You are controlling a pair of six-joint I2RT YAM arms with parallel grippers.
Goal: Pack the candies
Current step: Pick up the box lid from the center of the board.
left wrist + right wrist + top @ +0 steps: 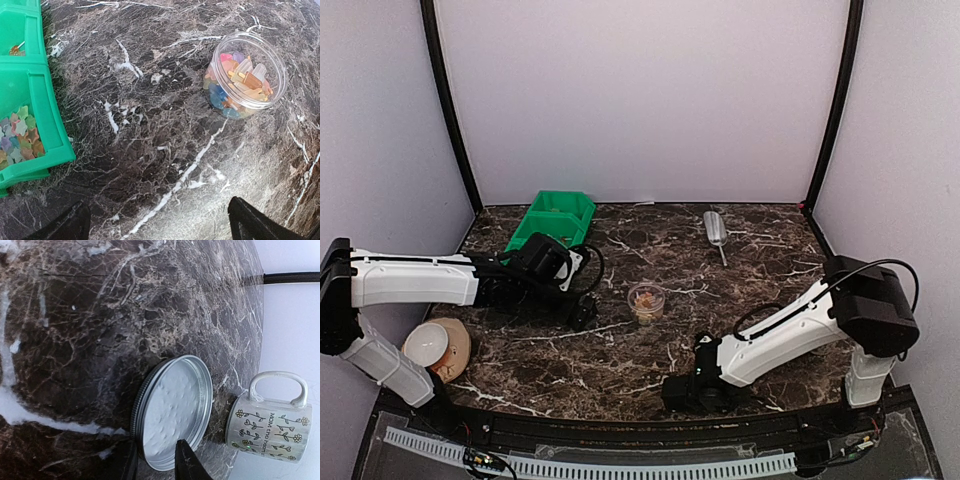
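The candies fill a small clear round tub in the middle of the table. More candies lie in the green bin at the back left. My left gripper hovers open over bare marble between bin and tub, with nothing between its fingers. My right gripper is low at the front, its fingers straddling the rim of a silver lid. One finger is outside the rim, the other over the lid's inside with a gap left. In the top view the lid is hidden under that gripper.
A metal scoop lies at the back right. A flower-printed mug stands upright on a wooden disc at the table's left front edge. Grey walls close in three sides.
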